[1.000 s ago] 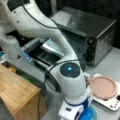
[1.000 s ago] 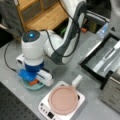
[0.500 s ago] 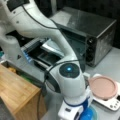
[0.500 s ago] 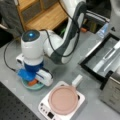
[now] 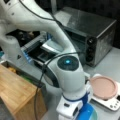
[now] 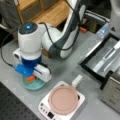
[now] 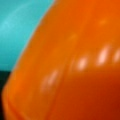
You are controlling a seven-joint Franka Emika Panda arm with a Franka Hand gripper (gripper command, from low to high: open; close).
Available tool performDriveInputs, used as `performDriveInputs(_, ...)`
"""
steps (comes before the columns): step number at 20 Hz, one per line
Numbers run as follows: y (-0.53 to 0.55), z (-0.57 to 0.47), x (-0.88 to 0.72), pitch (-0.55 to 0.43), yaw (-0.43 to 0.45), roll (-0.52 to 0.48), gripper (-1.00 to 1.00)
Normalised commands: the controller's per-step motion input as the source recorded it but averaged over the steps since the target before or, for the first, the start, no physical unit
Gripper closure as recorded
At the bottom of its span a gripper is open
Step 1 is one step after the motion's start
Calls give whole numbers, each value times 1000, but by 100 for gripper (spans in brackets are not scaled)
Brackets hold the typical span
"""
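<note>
In a front view my gripper points straight down over a teal plate at that view's lower left. A small orange object is held between my fingers, just above the plate. The wrist view is almost filled by the glossy orange object, with the teal plate showing at the top left. The fingers are hidden by the hand's white and blue body. In a front view only the plate's edge shows below the wrist at the bottom.
A pink round pan sits on a white cooker base to the plate's right; both show again. A toaster oven, a black tray and a wooden shelf stand around.
</note>
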Motion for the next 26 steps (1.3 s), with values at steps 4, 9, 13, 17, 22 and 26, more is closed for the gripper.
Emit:
performDriveInputs(4,0,382,202,138,27,106,100)
performDriveInputs(9,82,285,263,154,-30,114,100)
performDriveInputs(13,161,254,246,171,-102,88,100)
performDriveInputs(17,345,211,233,178,-162,57,100)
performDriveInputs(22,512,152,227,170,-146,39,100)
performDriveInputs(26,520,119,262,162,-120,6,100)
